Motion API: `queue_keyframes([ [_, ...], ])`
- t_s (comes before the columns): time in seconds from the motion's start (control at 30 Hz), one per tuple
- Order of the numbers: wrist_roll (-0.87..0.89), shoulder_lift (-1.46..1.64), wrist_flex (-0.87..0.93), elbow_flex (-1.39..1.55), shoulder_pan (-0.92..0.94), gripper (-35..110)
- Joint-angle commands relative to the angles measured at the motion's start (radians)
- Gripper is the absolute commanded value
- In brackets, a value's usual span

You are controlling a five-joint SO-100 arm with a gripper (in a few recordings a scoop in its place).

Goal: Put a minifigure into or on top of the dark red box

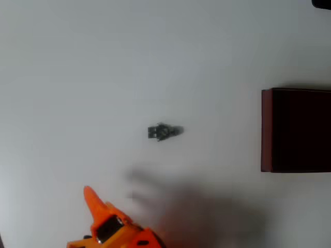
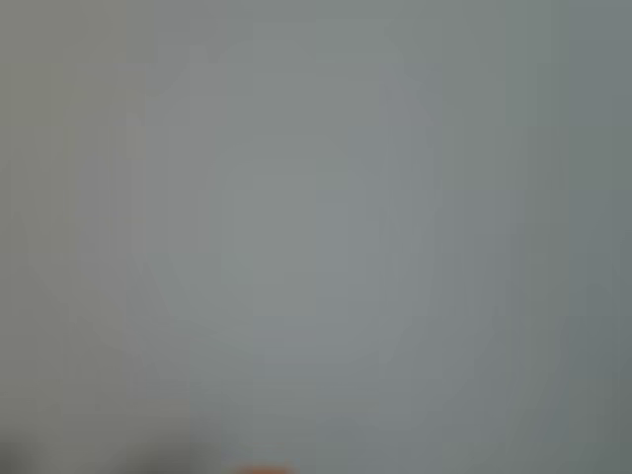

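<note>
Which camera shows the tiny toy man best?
The overhead view. There the minifigure lies alone on the white table, left of the dark red box, its whole body visible. The wrist view gives just a grey blur, so the figure cannot be made out there.

One minifigure (image 1: 164, 132), one dark red box (image 1: 266, 129) (both on the table).

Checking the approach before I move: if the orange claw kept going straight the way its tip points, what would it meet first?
In the overhead view the claw points up and slightly left. That line crosses bare table, passing well left of the minifigure and far from the dark red box. The way looks free, though height is unclear.
</note>
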Motion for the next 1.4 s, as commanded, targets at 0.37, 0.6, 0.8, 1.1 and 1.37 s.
queue_keyframes([
  [0.37, -0.282, -0.469, -0.199, -0.252, 0.374, 29],
  [0.6, -0.344, -0.862, -0.290, -0.431, 0.529, 29],
  [0.8, -0.299, -1.172, -0.318, -0.594, 0.601, 29],
  [1.1, -0.123, -1.433, -0.385, -0.703, 0.664, 29],
  [1.37, -0.107, -1.637, -0.324, -0.805, 0.687, 29],
])
